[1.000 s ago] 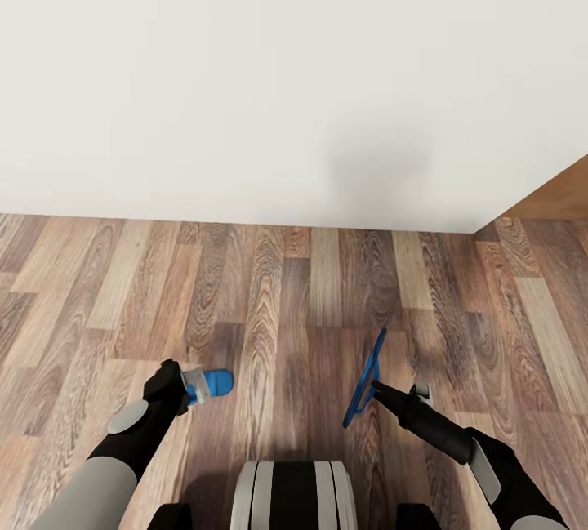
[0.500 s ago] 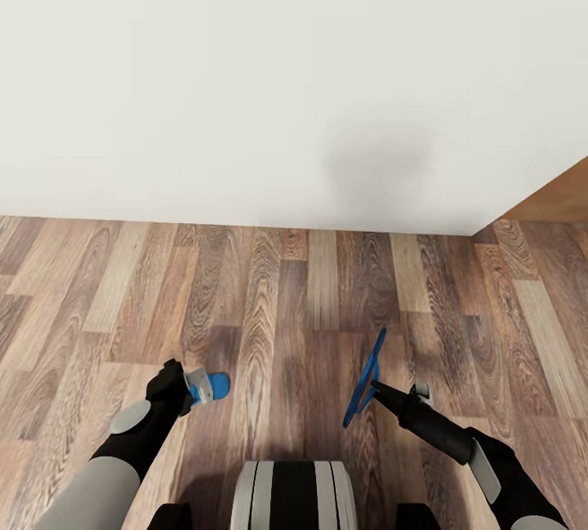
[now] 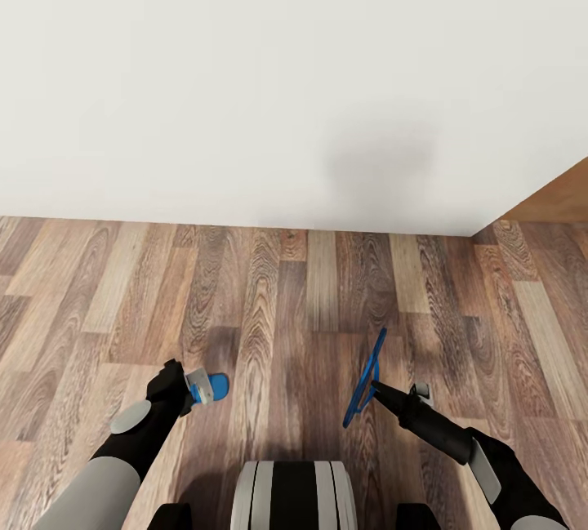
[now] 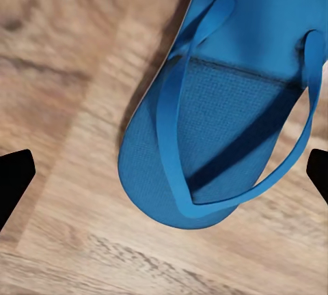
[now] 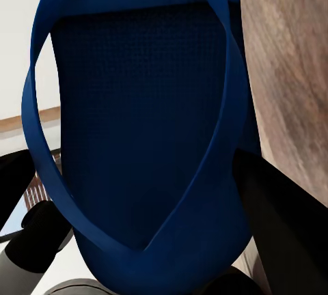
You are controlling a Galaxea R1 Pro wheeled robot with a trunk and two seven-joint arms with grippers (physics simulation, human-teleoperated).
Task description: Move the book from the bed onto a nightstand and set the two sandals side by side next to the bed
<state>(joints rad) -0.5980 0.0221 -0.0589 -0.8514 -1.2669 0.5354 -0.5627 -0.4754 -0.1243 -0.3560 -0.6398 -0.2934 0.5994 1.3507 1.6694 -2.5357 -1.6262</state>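
My left arm (image 3: 122, 448), lower left of the head view: pale grey sleeve, black wrist, grey oval cap, silver cuff; my right arm (image 3: 482, 456), lower right: black tapered link, light grey side panel; my trunk (image 3: 294, 495), bottom centre: black with white curved stripes.
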